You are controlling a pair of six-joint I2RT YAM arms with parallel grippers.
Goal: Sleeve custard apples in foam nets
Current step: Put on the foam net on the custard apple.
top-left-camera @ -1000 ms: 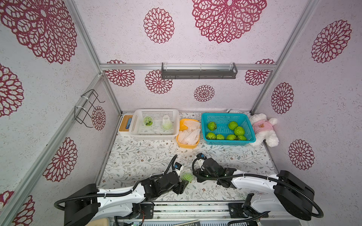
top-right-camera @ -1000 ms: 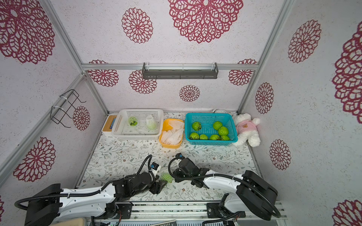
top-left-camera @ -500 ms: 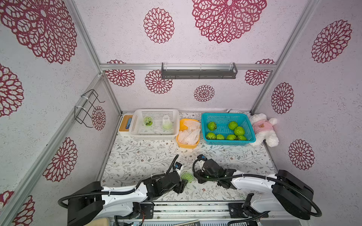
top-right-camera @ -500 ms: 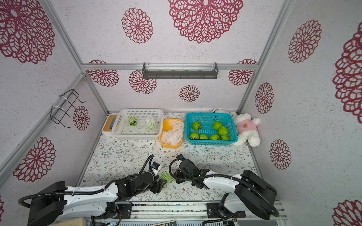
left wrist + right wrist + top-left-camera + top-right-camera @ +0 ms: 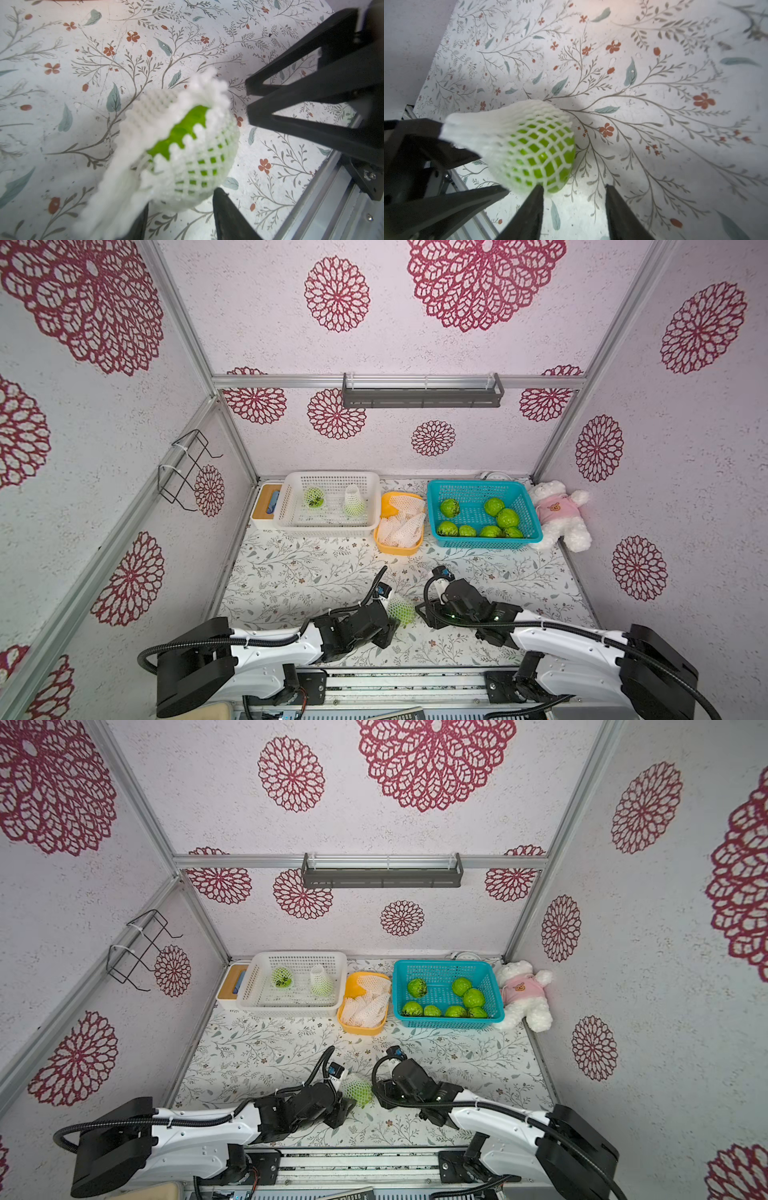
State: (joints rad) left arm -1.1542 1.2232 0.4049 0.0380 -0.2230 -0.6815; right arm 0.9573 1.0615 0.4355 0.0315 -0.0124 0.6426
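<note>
Right jaws stand parted, clamping nothing — netted custard apple (image 5: 401, 610) is held in the left jaws, at six o'clock; sleeving looks finished; next — white basket (image 5: 328, 530) at eleven o'clock.

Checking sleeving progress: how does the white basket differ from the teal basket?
The white basket holds two custard apples that look sleeved; the teal basket holds seven bare ones. The white basket stands left of the yellow tray of foam nets, the teal basket right of it. Both are perforated rectangles at the back.
</note>
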